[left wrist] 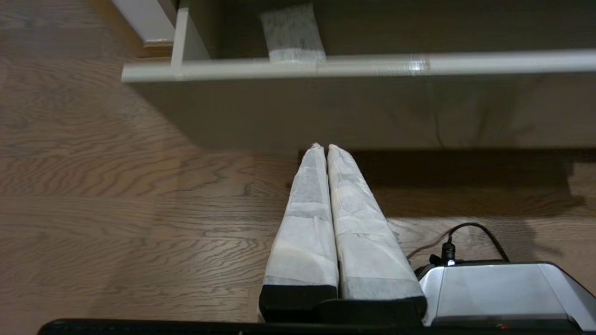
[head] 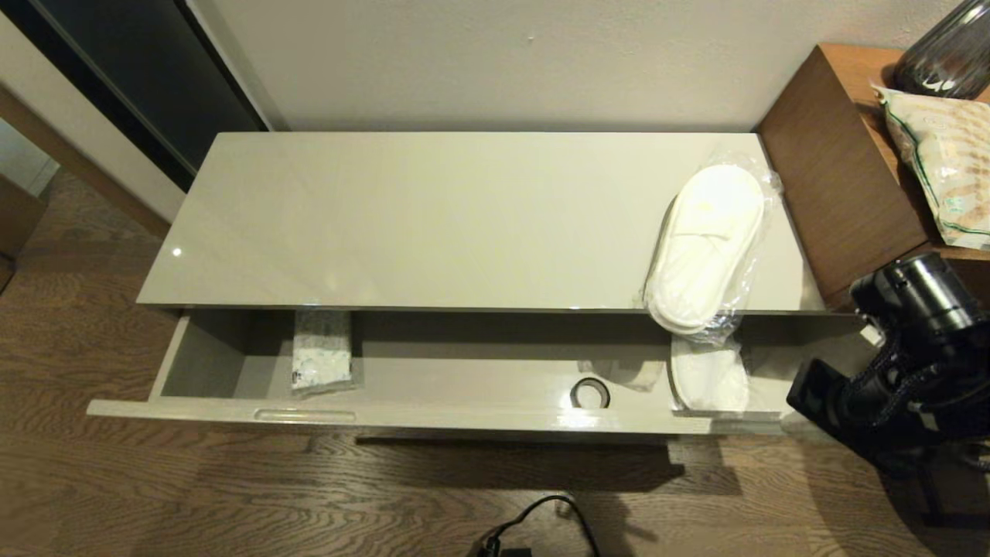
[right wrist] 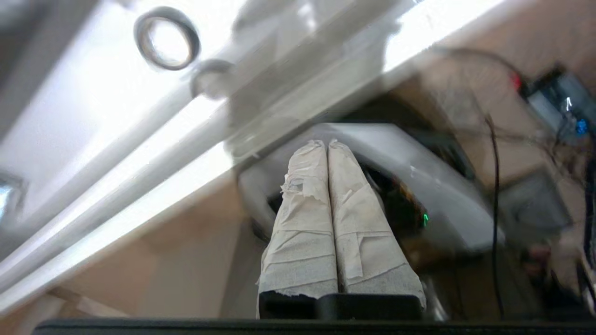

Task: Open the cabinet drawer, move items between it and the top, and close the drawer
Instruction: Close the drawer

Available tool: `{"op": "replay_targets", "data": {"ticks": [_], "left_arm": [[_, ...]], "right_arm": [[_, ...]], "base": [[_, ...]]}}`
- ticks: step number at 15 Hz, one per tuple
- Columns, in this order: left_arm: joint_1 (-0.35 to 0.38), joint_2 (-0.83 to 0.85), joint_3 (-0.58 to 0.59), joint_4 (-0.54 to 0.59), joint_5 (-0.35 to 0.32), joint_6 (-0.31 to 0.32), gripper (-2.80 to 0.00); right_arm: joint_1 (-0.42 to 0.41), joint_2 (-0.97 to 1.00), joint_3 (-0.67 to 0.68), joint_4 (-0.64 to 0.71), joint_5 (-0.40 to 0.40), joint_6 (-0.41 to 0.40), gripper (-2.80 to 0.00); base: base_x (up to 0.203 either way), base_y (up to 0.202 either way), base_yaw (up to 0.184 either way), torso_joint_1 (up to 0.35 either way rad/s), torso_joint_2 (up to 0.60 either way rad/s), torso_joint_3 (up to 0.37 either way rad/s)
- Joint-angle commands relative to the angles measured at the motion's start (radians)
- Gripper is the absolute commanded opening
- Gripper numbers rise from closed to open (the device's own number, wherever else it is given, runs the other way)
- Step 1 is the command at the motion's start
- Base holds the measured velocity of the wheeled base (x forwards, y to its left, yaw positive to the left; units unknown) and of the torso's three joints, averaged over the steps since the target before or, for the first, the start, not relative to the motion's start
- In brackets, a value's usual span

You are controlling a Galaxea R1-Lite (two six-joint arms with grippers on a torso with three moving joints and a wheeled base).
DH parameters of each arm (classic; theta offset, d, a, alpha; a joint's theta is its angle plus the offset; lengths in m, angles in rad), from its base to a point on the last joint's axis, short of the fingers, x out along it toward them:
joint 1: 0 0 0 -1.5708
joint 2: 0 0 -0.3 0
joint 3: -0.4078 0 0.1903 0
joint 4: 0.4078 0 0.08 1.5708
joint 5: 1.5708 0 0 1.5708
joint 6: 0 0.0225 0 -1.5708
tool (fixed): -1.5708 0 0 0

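Note:
The cabinet drawer (head: 464, 418) stands pulled out below the top (head: 433, 216). Inside it lie a tissue pack (head: 321, 360) on the left, a black tape roll (head: 589, 393), and a white slipper (head: 708, 377) on the right. A bagged pair of slippers (head: 708, 247) rests on the top's right end, overhanging its front edge. My right arm (head: 913, 371) hangs beside the drawer's right end. My right gripper (right wrist: 325, 143) is shut and empty, low in front of the drawer, with the tape roll (right wrist: 166, 38) beyond it. My left gripper (left wrist: 324, 147) is shut and empty above the floor, before the drawer front (left wrist: 372, 65).
A brown wooden side unit (head: 843, 178) adjoins the cabinet on the right, carrying a beige green-edged bag (head: 940, 162) and a dark glass vessel (head: 947, 54). A black cable (head: 541, 518) lies on the wooden floor in front. The robot base (left wrist: 503, 293) is near my left gripper.

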Motion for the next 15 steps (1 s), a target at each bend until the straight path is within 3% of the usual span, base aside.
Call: {"op": "replay_targets", "data": {"ticks": [1,6,10,15], "left_arm": [[0.0,0.001,0.0,0.0,0.0,0.0,-2.8],[-0.001,0.001,0.001,0.0,0.0,0.0,-2.8],[0.0,0.001,0.001,0.0,0.0,0.0,-2.8],[0.0,0.001,0.002,0.0,0.0,0.0,-2.8]], "right_arm": [[-0.031,-0.021,-0.14,0.106,0.003,-0.015,-2.8],[-0.054,0.014,-0.09,0.13,0.005,-0.076,-2.8],[-0.165,0.23,-0.098,-0.027,0.005,-0.113,-2.8],[-0.273,0.354,-0.394,-0.017,0.01,-0.157,-2.8]], "base": [[0.0,0.0,0.0,0.0,0.0,0.0],[0.0,0.0,0.0,0.0,0.0,0.0],[0.0,0.0,0.0,0.0,0.0,0.0],[0.0,0.0,0.0,0.0,0.0,0.0]]}}
